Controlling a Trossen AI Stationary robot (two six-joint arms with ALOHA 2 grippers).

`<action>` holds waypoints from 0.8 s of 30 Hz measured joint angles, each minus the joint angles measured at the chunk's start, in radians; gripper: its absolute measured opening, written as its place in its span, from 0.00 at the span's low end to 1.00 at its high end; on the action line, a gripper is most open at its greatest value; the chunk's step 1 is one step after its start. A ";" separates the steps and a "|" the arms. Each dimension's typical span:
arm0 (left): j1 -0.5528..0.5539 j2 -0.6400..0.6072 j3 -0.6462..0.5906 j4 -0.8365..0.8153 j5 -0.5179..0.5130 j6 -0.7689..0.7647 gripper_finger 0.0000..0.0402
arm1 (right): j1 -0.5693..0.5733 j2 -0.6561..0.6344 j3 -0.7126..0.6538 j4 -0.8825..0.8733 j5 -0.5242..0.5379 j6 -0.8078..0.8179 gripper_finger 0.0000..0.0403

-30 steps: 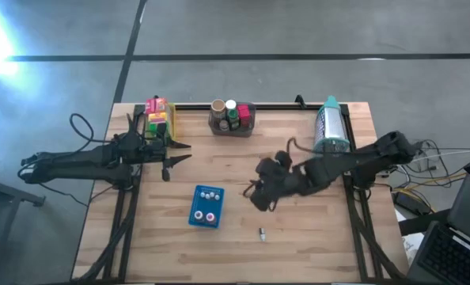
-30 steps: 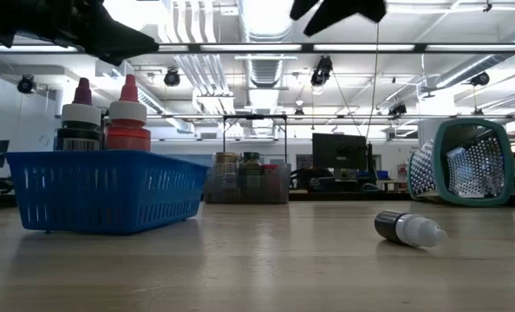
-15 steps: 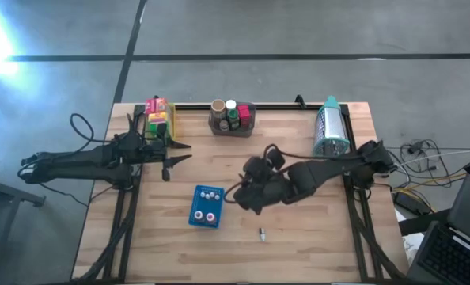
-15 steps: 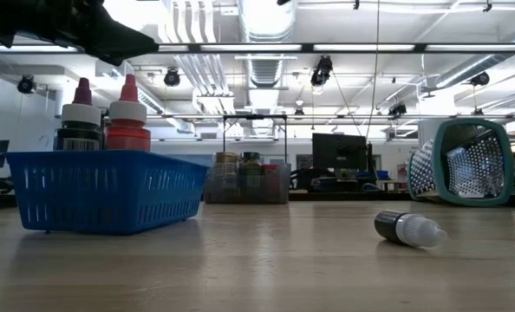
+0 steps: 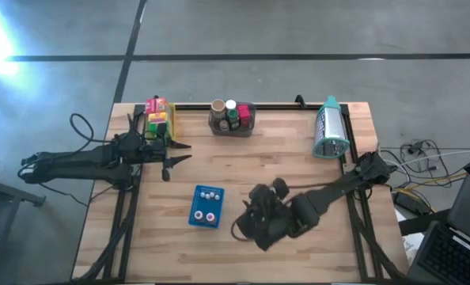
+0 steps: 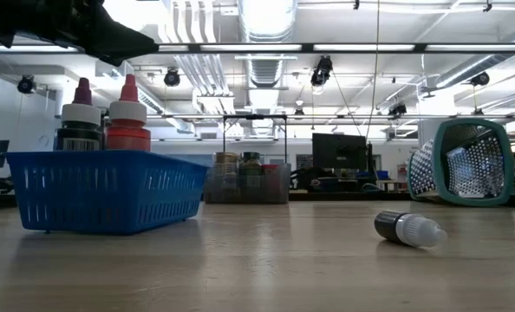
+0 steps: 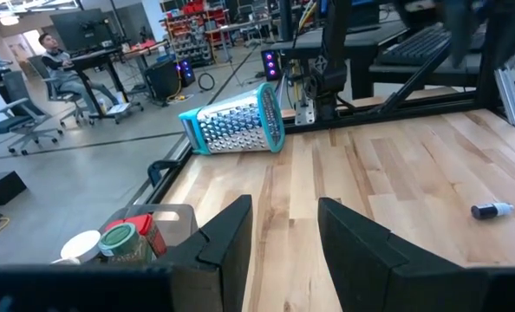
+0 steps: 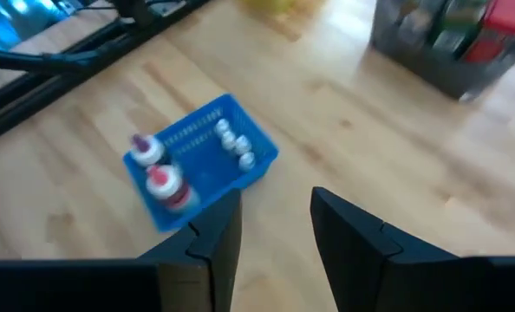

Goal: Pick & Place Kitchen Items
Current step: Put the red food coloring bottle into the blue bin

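Right hand (image 5: 255, 229) open, empty, hiding the small dark white-capped bottle (image 6: 407, 229) from above | bottle lies on wooden counter (image 5: 298, 166) | left hand (image 5: 178, 152) open, empty, near stacked boxes (image 5: 157, 115)

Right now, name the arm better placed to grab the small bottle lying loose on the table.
Right. The right gripper, open, hovers over where the small bottle lies; the left gripper waits open at the far-left edge.
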 joint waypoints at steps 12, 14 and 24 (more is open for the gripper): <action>0.000 0.006 0.000 -0.001 0.000 0.000 0.35 | 0.171 0.087 0.002 -0.009 0.034 0.333 0.25; 0.000 0.007 0.000 -0.001 0.000 0.000 0.35 | 0.197 0.104 0.002 -0.010 0.034 0.385 0.24; 0.000 0.007 0.000 -0.001 0.000 0.000 0.35 | 0.300 0.183 0.001 -0.024 0.009 0.617 0.17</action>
